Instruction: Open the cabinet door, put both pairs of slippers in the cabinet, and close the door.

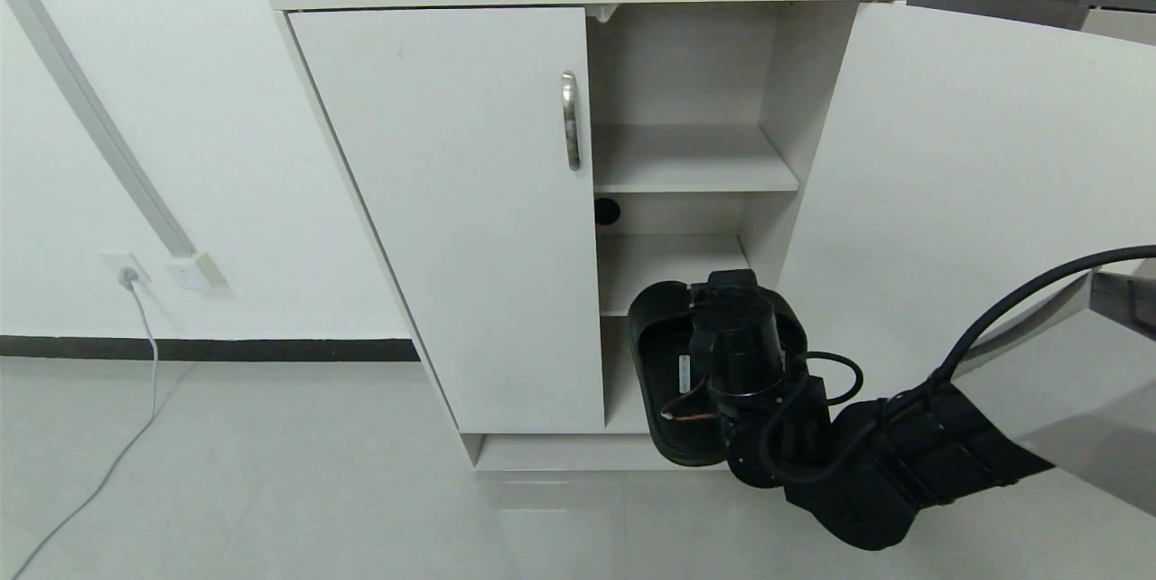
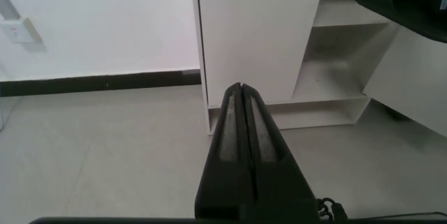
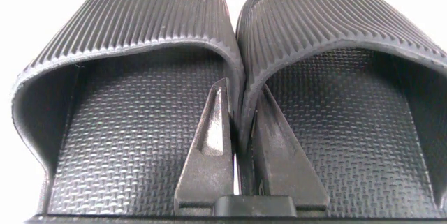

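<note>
While the right gripper point(image 3: 242, 95) pinches their adjoining inner edges, the black slippers point(image 3: 133, 140) show ribbed straps, textured footbeds.

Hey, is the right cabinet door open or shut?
Open: the right door stands swung wide, baring the shelves.

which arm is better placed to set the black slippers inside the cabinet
Right. The right gripper is shut on the black slippers, pinching their inner walls, directly in front of the open side of the cabinet. The left gripper is shut on nothing and sits back from it.
</note>
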